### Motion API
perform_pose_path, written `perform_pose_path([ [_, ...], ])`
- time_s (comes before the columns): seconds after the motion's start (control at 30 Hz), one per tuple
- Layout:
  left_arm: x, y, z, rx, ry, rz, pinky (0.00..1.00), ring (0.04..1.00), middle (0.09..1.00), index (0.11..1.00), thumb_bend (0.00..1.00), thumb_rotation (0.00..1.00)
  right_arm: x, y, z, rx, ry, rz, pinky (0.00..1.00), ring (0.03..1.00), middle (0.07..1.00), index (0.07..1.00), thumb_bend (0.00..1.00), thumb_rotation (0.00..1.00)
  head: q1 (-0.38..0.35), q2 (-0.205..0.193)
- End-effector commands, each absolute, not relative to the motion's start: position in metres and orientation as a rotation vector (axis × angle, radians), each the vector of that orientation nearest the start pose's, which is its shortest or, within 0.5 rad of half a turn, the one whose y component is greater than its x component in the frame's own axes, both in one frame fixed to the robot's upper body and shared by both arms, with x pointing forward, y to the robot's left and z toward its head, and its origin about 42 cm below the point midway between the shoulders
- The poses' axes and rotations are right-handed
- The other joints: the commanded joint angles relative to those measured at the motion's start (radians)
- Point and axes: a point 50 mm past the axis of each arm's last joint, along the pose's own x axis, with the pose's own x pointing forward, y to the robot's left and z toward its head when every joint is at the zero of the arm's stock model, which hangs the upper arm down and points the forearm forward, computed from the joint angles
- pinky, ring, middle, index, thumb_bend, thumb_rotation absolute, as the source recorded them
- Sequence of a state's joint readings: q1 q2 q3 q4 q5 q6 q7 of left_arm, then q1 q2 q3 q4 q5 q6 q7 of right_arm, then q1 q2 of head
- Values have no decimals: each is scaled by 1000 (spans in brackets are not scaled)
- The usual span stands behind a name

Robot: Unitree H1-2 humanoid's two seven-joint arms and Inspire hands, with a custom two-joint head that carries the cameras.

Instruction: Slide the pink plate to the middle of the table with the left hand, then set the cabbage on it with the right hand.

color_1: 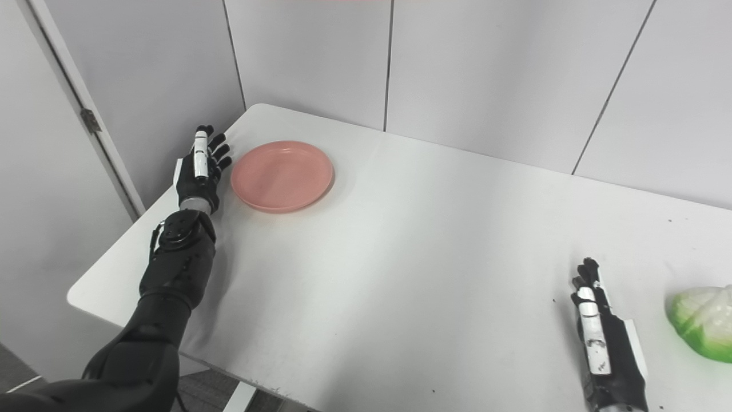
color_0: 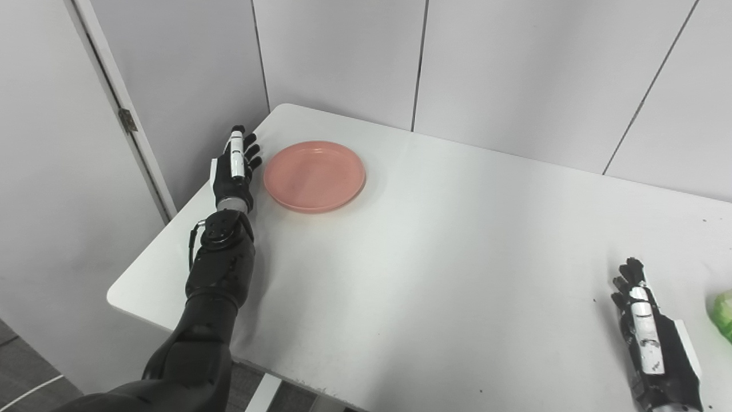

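1. No readable text, labels, brands, numbers or signs anywhere in either view.

My plate (color_0: 314, 176) is plain salmon pink near the white table's (color_0: 434, 257) far left corner. My left hand (color_0: 234, 171) and right hand (color_1: 603, 343) are black with white strips. The cabbage (color_1: 703, 322) at the right edge is pale green and white.
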State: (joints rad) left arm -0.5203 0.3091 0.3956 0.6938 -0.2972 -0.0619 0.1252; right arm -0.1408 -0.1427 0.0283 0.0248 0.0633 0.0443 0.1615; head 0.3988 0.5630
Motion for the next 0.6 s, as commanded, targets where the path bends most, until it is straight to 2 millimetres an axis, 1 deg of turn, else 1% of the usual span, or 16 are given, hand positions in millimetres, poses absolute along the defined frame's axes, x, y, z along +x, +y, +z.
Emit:
perform_pose_path([
  [0.0,430,388,122,-245,46,456,897,904,904,903,401,1000,329,-230,130,-85,-45,228,1000,1000,1000,1000,279,1000,-5,6],
  [0.13,430,374,115,-246,52,417,911,904,907,904,392,1000,329,-229,130,-79,-49,234,1000,1000,1000,1000,289,1000,-12,11],
  [0.3,430,355,110,-245,55,364,870,885,893,898,396,1000,329,-229,130,-90,-47,236,1000,1000,1000,1000,309,1000,-20,18],
  [0.43,429,341,108,-254,56,321,853,879,888,893,414,1000,329,-228,130,-88,-48,240,1000,1000,1000,1000,311,1000,-29,24],
  [0.57,428,329,108,-282,60,279,868,895,903,905,419,1000,329,-228,128,-71,-55,250,1000,1000,1000,1000,308,1000,-39,30],
])
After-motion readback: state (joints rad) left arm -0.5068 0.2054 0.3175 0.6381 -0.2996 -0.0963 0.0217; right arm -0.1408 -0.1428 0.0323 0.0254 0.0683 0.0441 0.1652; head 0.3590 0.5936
